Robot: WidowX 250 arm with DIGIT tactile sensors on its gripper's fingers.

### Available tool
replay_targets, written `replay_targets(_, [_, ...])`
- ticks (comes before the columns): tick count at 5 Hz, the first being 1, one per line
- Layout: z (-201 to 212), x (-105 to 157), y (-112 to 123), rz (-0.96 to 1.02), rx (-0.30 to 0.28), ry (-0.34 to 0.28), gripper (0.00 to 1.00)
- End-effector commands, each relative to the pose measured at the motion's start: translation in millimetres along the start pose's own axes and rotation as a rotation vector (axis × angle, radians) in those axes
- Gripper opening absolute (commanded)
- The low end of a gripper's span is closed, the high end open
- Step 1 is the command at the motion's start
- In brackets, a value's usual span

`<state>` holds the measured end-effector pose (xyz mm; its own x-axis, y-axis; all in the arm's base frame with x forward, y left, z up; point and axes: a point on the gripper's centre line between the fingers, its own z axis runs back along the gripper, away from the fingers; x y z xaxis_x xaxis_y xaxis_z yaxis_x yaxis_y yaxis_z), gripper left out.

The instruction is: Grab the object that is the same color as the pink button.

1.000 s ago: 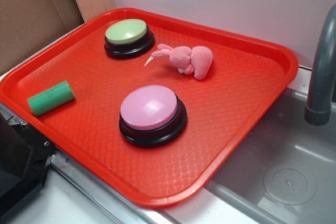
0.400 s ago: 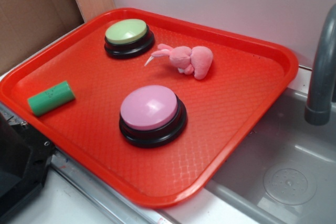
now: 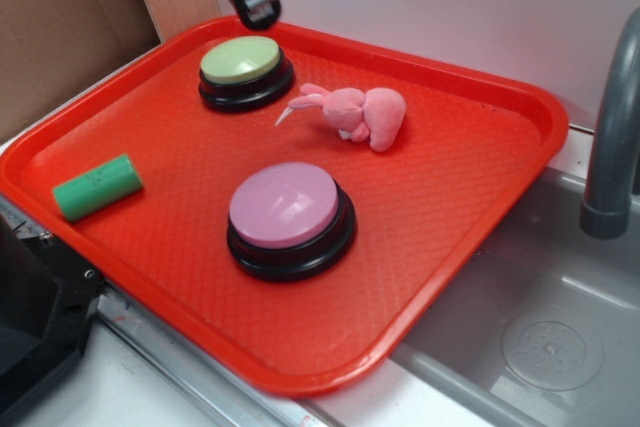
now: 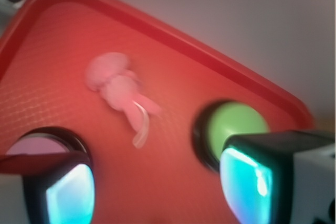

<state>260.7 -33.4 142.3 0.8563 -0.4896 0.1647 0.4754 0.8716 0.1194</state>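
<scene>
Above the tray's (image 3: 480,77) far edge the gripper (image 3: 255,9) hangs, fingers (image 4: 71,195) apart, empty; the approach is under way; next it must descend over the bunny (image 3: 355,113).

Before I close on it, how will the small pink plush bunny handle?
The small pink plush bunny looks soft, so it will likely squash and flop. It seems light and lies flat on the red plastic tray, so rolling is unlikely. Its thin ears may slip from the claw; aim for the body.

no legible text, labels or nos. anywhere
</scene>
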Motion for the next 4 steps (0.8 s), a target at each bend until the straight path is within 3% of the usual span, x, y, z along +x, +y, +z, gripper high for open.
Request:
replay_targets(1, [-48,45,-15,-0.170,-0.111,-0.081,1.00])
replay_targets(2, [-71,49,-21,-0.207,-0.170,-0.058,1.00])
replay_targets(3, [-91,47,-32,-0.265,-0.164,-0.029,1.00])
replay_targets(4, [-103,46,-38,-0.284,-0.118,0.006,1.00])
